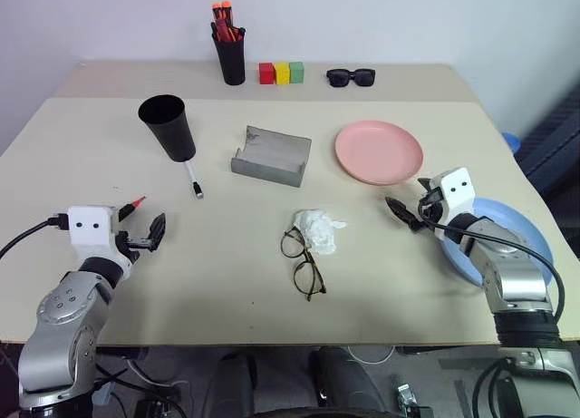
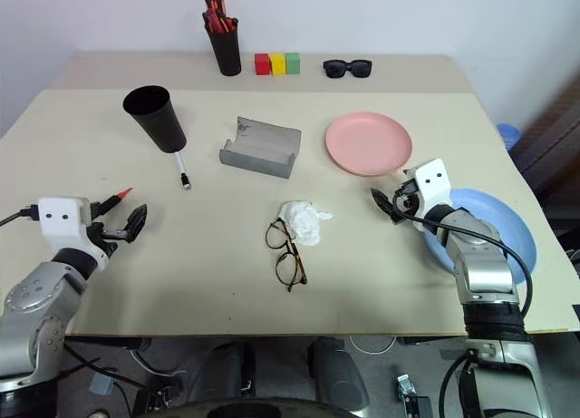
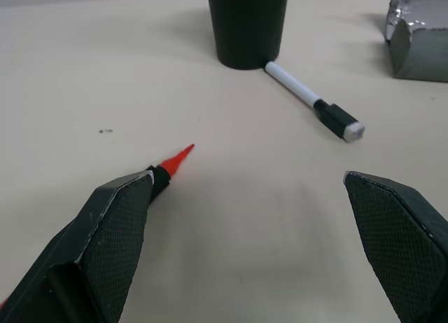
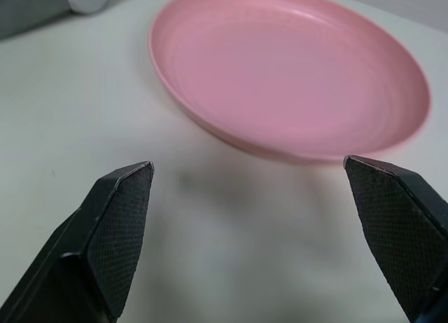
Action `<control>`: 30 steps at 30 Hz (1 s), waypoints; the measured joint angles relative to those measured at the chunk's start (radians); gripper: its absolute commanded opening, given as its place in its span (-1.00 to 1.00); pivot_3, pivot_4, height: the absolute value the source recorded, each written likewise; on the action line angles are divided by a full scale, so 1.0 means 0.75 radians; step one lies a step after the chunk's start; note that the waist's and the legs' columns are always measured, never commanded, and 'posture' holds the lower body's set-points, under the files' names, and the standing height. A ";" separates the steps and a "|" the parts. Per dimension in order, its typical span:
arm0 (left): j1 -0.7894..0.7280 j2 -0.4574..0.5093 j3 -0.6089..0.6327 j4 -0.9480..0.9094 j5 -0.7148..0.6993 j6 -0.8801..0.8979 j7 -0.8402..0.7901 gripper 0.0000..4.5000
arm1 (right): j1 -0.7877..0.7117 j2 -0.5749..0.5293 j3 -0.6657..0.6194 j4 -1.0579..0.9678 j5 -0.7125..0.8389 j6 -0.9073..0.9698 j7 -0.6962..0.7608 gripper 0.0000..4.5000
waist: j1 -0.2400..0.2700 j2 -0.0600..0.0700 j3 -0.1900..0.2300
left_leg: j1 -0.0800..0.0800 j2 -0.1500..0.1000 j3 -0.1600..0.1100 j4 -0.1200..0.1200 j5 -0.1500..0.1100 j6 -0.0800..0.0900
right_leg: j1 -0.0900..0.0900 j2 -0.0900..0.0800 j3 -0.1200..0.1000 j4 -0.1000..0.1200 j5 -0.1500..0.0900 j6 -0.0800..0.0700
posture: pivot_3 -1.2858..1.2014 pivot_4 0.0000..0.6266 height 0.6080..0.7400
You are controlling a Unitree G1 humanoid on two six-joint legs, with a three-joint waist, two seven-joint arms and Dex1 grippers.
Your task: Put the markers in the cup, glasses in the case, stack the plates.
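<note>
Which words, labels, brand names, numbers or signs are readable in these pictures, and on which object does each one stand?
None can be read.
white marker: no print visible on its body.
black cup: plain.
grey case: plain.
pink plate: plain.
coloured blocks: no marks visible.

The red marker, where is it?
The red-tipped marker lies on the table's left side, right beside the open left gripper, nearer the robot than the black cup.
</note>
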 measured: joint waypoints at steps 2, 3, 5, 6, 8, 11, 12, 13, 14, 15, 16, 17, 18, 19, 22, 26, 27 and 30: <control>-0.011 0.000 -0.016 0.018 0.005 -0.002 -0.005 1.00 | 0.009 0.001 -0.002 -0.033 0.016 0.016 0.002 0.98 | 0.000 0.000 0.000 | 0.000 0.000 0.000 0.000 0.000 0.000 | 0.000 0.000 0.000 0.000 0.000 0.000 | 0.03 -0.52 1.00; -0.015 0.000 -0.021 0.023 0.007 -0.003 -0.008 1.00 | 0.009 0.002 -0.007 -0.045 0.024 0.031 0.001 0.98 | 0.000 0.000 0.000 | 0.000 0.000 0.000 0.000 0.000 0.000 | 0.000 0.000 0.000 0.000 0.000 0.000 | 0.03 -0.52 1.00; -0.024 0.000 -0.025 0.027 0.008 -0.006 -0.015 1.00 | 0.011 0.002 -0.024 -0.067 0.050 0.062 0.000 0.98 | -0.001 0.000 0.000 | 0.000 0.000 0.000 0.000 0.000 0.000 | 0.000 0.000 0.000 0.000 0.000 0.000 | 0.03 -0.52 1.00; -0.026 0.000 -0.025 0.027 0.009 -0.008 -0.017 1.00 | 0.014 0.002 -0.031 -0.077 0.061 0.080 0.001 0.98 | -0.001 0.000 0.000 | 0.000 0.000 0.000 0.000 0.000 0.000 | 0.000 0.000 0.000 0.000 0.000 0.000 | 0.03 -0.52 1.00; -0.026 0.000 -0.028 0.029 0.017 -0.009 -0.024 1.00 | 0.017 0.002 -0.033 -0.092 0.074 0.119 0.009 0.98 | -0.001 0.000 0.000 | 0.000 0.000 0.000 0.000 0.000 0.000 | 0.000 0.000 0.000 0.000 0.000 0.000 | 0.03 -0.52 1.00; -0.028 -0.001 -0.036 0.029 0.026 -0.009 -0.025 1.00 | 0.019 0.001 -0.022 -0.094 0.062 0.131 0.011 0.98 | 0.000 0.000 0.000 | 0.000 0.000 0.000 0.000 0.000 0.000 | 0.000 0.000 0.000 0.000 0.000 0.000 | 0.03 -0.52 1.00; -0.029 -0.005 -0.039 0.028 0.027 -0.009 -0.025 1.00 | 0.018 0.001 -0.021 -0.094 0.057 0.130 0.009 0.98 | 0.000 0.000 0.000 | 0.000 0.000 0.000 0.000 0.000 0.000 | 0.000 0.000 0.000 0.000 0.000 0.000 | 0.03 -0.52 1.00; -0.029 -0.010 -0.041 0.028 0.031 -0.009 -0.024 1.00 | 0.015 0.001 -0.020 -0.094 0.052 0.130 0.007 0.98 | 0.000 0.000 0.000 | 0.000 0.000 0.000 0.000 0.000 0.000 | 0.000 0.000 0.000 0.000 0.000 0.000 | 0.03 -0.52 1.00; -0.029 -0.014 -0.044 0.028 0.032 -0.009 -0.024 1.00 | 0.010 0.001 -0.020 -0.094 0.050 0.130 0.004 0.98 | -0.001 0.000 0.000 | 0.000 0.000 0.000 0.000 0.000 0.000 | 0.000 0.000 0.000 0.000 0.000 0.000 | 0.03 -0.52 1.00; -0.029 -0.018 -0.048 0.028 0.033 -0.009 -0.023 1.00 | 0.005 0.001 -0.019 -0.094 0.047 0.129 0.003 0.98 | -0.001 0.000 0.000 | 0.000 0.000 0.000 0.000 0.000 0.000 | 0.000 0.000 0.000 0.000 0.000 0.000 | 0.03 -0.52 1.00; -0.029 -0.019 -0.052 0.027 0.034 -0.009 -0.023 1.00 | -0.002 0.001 -0.017 -0.093 0.040 0.126 0.002 0.98 | -0.001 0.000 0.000 | 0.000 0.000 0.000 0.000 0.000 0.000 | 0.000 0.000 0.000 0.000 0.000 0.000 | 0.03 -0.52 1.00; -0.029 -0.020 -0.052 0.027 0.035 -0.009 -0.021 1.00 | -0.010 0.001 -0.010 -0.093 0.036 0.120 0.002 0.98 | -0.002 0.000 0.000 | 0.000 0.000 0.000 0.000 0.000 0.000 | 0.000 0.000 0.000 0.000 0.000 0.000 | 0.03 -0.52 1.00; -0.030 -0.020 -0.051 0.027 0.037 -0.009 -0.016 1.00 | -0.019 0.003 0.001 -0.093 0.032 0.117 0.002 0.98 | -0.002 0.000 0.000 | 0.000 0.000 0.000 0.000 0.000 0.000 | 0.000 0.000 0.000 0.000 0.000 0.000 | 0.03 -0.52 1.00; -0.033 -0.020 -0.050 0.028 0.039 -0.009 -0.007 1.00 | -0.028 0.009 0.016 -0.093 0.023 0.113 -0.001 0.98 | -0.002 0.000 0.000 | 0.000 0.000 0.000 0.000 0.000 0.000 | 0.000 0.000 0.000 0.000 0.000 0.000 | 0.03 -0.52 1.00; -0.062 -0.019 -0.041 0.054 0.059 0.003 0.031 1.00 | -0.042 0.037 0.058 -0.095 0.006 0.108 -0.007 0.98 | -0.001 0.000 0.000 | 0.000 0.000 -0.001 0.000 0.000 0.000 | 0.000 0.000 0.000 0.000 0.000 0.001 | 0.03 -0.52 1.00; -0.127 -0.013 0.020 0.116 0.065 0.036 0.086 1.00 | -0.045 0.095 0.154 -0.178 -0.001 0.157 -0.005 0.98 | 0.000 0.000 0.000 | 0.000 0.000 -0.001 0.000 0.000 0.000 | -0.001 0.000 -0.001 0.000 0.001 0.001 | 0.03 -0.52 1.00; -0.142 -0.005 0.026 0.128 0.066 0.048 0.092 1.00 | -0.047 0.111 0.182 -0.210 0.000 0.177 -0.003 0.98 | -0.001 0.000 0.000 | 0.000 0.000 -0.001 0.000 0.000 0.000 | -0.001 0.000 -0.001 0.001 0.001 0.001 | 0.03 -0.52 1.00; -0.214 0.036 0.030 0.172 0.076 0.090 0.100 1.00 | -0.065 0.178 0.269 -0.317 0.025 0.248 0.015 0.98 | 0.000 0.000 0.000 | 0.000 0.000 -0.002 0.000 0.000 0.000 | -0.001 0.000 -0.001 0.001 0.001 0.001 | 0.03 -0.52 1.00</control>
